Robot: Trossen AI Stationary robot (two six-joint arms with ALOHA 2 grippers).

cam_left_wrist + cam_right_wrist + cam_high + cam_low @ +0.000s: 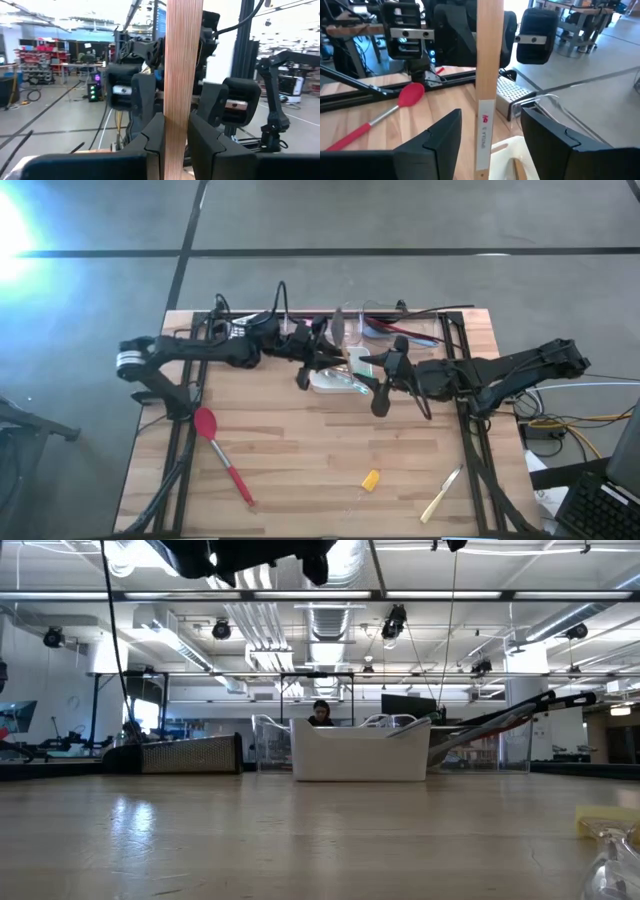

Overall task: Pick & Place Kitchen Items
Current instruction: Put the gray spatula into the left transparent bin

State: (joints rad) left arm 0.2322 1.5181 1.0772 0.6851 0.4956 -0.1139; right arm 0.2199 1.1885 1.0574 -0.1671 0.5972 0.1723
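Gripping a wooden spatula — left gripper; right gripper spread wide.

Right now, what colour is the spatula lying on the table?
Red spatula, clearest in the high view.

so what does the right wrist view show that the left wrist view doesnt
Only the right wrist view shows the red spatula lying on the table, the steel grater, the white tray, and the right gripper standing open around the wooden stick. Only the left wrist view shows the left gripper shut on the stick. Both show the upright stick between that arm's own fingers, with the other arm behind it.
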